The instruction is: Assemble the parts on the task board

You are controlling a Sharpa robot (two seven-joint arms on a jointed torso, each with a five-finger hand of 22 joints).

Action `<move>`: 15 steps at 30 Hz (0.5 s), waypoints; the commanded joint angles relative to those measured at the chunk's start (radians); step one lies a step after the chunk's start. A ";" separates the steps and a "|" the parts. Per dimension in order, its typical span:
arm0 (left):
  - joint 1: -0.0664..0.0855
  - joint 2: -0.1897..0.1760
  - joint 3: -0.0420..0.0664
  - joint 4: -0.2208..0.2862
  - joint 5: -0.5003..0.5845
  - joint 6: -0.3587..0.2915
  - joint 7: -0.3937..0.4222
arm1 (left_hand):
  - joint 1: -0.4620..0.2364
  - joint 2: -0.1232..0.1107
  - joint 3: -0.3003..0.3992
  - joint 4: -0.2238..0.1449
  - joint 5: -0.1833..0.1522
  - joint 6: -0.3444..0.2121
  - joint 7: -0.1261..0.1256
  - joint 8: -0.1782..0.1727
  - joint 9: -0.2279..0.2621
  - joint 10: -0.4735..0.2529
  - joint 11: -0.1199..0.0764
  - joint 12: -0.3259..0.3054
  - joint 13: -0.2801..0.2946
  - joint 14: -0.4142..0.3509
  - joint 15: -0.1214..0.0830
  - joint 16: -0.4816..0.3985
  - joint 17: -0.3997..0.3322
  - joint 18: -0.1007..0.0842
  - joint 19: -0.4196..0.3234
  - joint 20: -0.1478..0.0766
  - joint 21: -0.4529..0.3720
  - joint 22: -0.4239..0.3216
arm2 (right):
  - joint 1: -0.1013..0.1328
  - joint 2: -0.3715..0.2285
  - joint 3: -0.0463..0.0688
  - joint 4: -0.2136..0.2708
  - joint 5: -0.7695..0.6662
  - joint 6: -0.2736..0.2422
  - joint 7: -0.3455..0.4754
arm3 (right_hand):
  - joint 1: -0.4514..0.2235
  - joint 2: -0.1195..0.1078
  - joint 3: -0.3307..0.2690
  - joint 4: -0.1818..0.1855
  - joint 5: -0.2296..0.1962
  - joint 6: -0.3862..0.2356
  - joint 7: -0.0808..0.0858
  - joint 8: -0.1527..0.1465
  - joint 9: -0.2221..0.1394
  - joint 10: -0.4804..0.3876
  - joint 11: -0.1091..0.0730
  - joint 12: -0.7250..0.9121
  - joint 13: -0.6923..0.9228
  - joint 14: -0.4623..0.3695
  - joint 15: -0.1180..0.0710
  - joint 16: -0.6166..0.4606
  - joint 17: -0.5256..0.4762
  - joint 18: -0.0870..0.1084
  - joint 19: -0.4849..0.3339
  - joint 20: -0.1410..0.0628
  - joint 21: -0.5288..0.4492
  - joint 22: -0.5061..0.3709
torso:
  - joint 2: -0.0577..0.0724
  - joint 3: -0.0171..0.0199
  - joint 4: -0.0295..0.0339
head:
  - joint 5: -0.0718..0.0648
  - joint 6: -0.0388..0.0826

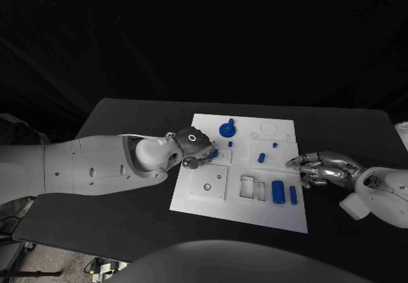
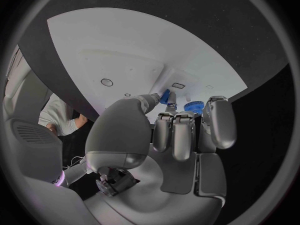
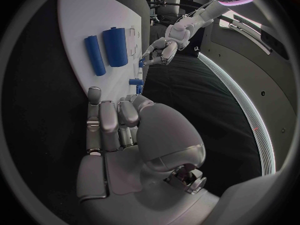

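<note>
Black tabletop [image 1: 111, 224]: carried a white task board [image 1: 246, 212], lying flat near its middle.

Near part of the board: a raised square plate [image 1: 208, 183] with a small round hole; just right of it, two rectangular slots [image 1: 247, 187]; right of those, a thick blue cylinder [image 1: 278, 190] and a thinner blue cylinder [image 1: 293, 195] lay side by side, apart from each other, both lengthwise along the board.

Middle of the board: a short blue peg [image 1: 261, 157] lay on the white surface; a small blue stud [image 1: 275, 144] stood just beyond it, and another small blue stud [image 1: 230, 143] sat further left.

Left hand [image 1: 194, 151]: over the board's left side, fingers curled in, with thumb and a fingertip closed on a small blue piece [image 1: 213, 154]. In the left wrist view the same blue piece [image 2: 165, 96] was pinched at the fingertips, close above the board surface.

Right hand [image 1: 321, 167]: at the board's right edge, level with the peg, fingers loosely bent and held close together, with nothing in them. The right wrist view showed those fingers [image 3: 103, 122] lying side by side near the board's edge, clear of both cylinders.

Far part of the board: a blue gear with a knob [image 1: 227, 128] stood on the surface; to its right, a faint circular outline [image 1: 269, 130].
</note>
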 commanded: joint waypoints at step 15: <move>-0.004 0.004 -0.004 -0.005 0.008 0.058 -0.016 | -0.025 0.016 0.042 0.002 0.032 0.018 -0.002 -0.015 -0.043 0.061 0.002 -0.005 0.228 0.105 0.002 0.002 0.263 0.017 -0.007 0.007 -0.008 0.189 | -0.003 0.000 -0.001 0.002 -0.002 0.019 -0.003 | -0.009 0.000 0.010 -0.001 0.003 -0.001 0.005 0.003 0.002 -0.005 -0.001 0.000 0.000 -0.004 0.000 0.001 -0.001 -0.011 -0.004 0.002 0.000 0.039 | 0.000 0.0005 0.0002 | 0.001 0.000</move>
